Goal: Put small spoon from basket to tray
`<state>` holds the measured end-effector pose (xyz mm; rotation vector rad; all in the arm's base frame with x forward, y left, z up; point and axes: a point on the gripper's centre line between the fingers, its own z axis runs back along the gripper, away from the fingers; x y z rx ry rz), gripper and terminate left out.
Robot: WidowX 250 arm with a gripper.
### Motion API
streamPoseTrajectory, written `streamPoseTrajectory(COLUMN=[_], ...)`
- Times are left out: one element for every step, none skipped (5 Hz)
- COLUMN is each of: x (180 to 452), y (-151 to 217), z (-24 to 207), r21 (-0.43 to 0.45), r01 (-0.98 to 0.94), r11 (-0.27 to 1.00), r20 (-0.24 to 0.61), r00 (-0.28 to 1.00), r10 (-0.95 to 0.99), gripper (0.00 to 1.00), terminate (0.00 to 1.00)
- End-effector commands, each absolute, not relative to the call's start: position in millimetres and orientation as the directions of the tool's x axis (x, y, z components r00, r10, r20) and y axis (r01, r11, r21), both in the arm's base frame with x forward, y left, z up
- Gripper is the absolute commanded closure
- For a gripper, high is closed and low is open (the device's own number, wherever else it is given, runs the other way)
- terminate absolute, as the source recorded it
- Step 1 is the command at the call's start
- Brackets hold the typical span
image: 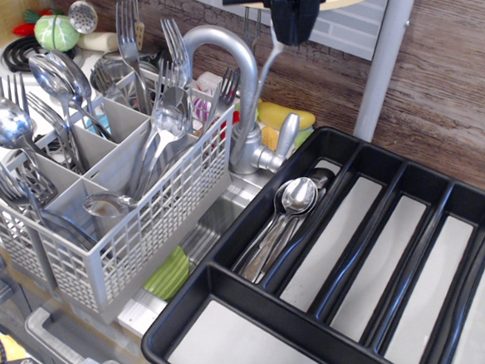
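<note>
My gripper (285,31) is at the top of the view, above the tap and between the basket and the tray. It is shut on the small spoon (269,63), which hangs down slim and shiny in front of the tap; its lower end is hard to tell apart from the tap. The light grey basket (139,225) stands at the left, full of forks and big spoons. The black tray (219,272) lies at the right, with several small spoons (289,210) in its leftmost long compartment.
A grey tap (234,65) rises between basket and tray over a small sink. A green ribbed thing, like a toy vegetable, lies between the basket and the tray. Yellow items (284,117) sit behind the tap. A grey post (384,67) and a wooden shelf are overhead.
</note>
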<state>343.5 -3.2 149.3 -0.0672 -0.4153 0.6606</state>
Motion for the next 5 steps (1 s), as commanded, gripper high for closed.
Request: streamPoseTrajectory(x=[355.9,352.9,347.9,348.9,350.5], y=[-5.9,-4.7,-4.8,-6.6,-5.6], z=[130.1,104.0,80.4,71.3,59.1], r21=[-0.259,-0.287,-0.340,-0.291,-0.304], r01=[-0.621,-0.626,-0.629,-0.623,-0.607], r11=[0.740,0.725,0.699,0.726,0.734], r20=[0.298,0.248,0.208,0.207,0.196], r00=[0.677,0.682,0.675,0.700,0.714], r10=[0.673,0.688,0.708,0.684,0.672], gripper=[1.00,1.00,1.00,1.00,1.00], terminate=[0.00,0.00,0.00,0.00,1.00])
